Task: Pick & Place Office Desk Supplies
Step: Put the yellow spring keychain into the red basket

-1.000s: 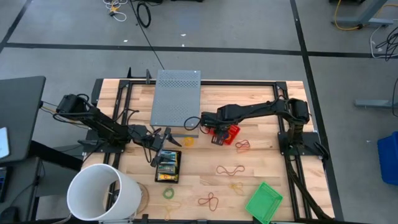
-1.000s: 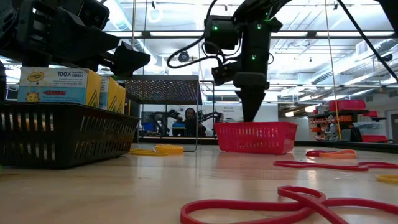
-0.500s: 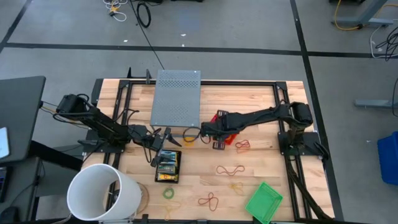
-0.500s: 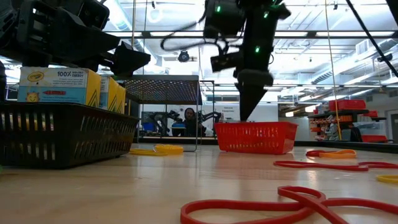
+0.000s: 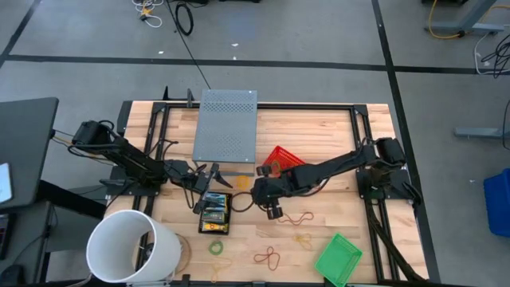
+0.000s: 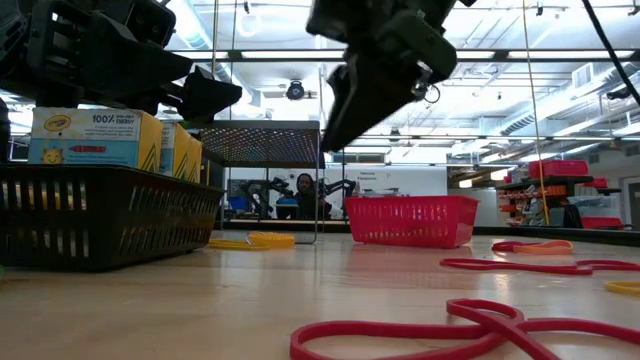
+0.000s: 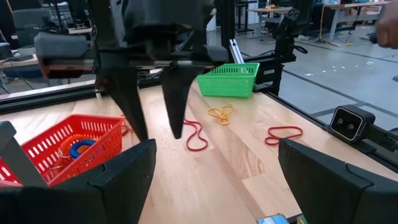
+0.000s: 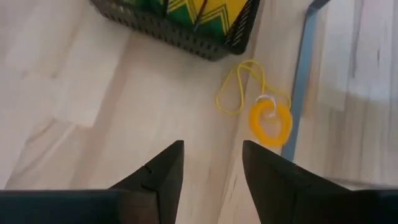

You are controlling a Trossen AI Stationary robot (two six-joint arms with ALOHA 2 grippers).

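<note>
Wooden counter (image 5: 335, 227) carried scattered rubber bands (image 5: 295, 217) and a black basket (image 5: 215, 214) of crayon boxes (image 6: 95, 138). Right end effector (image 5: 271, 209) hung spread and empty beside that basket, above a yellow band (image 8: 268, 118). Left end effector (image 5: 209, 180) hovered spread over the basket.

High cam is looking straight down, far enough to be framing the whole table (image 5: 335, 127) plus surrounding floor. Low cam is sitting at tabletop height, looking level across the wood into the room. Left wrist cam is facing across the table, catching the red basket (image 7: 59, 146) lower left; high and low are sharing it too. Right wrist cam is pointing down, close to the wood, sharing the black basket (image 8: 186, 34) with high and low.
</note>
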